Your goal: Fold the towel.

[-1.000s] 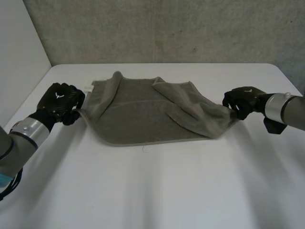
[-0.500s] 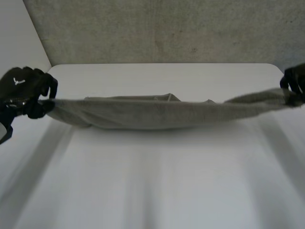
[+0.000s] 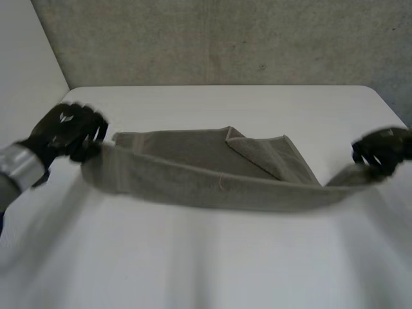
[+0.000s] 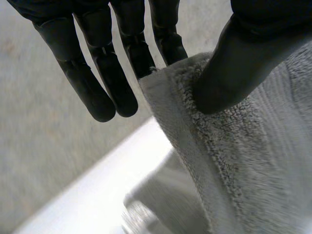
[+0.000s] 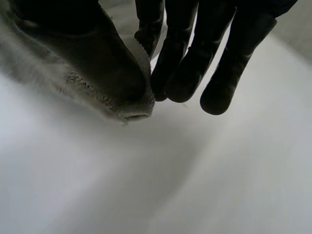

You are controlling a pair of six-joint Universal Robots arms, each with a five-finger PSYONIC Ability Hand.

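— Both hands sit lower and closer in than half a second ago. Their grip?

— The left hand pinches the left end of the towel, which stretches low across the table; the right hand pinches its right corner.

Towel: plain grey-brown terry, no pattern. Table: plain white; wall, top of the frame: mottled grey. Left hand and right hand: black.
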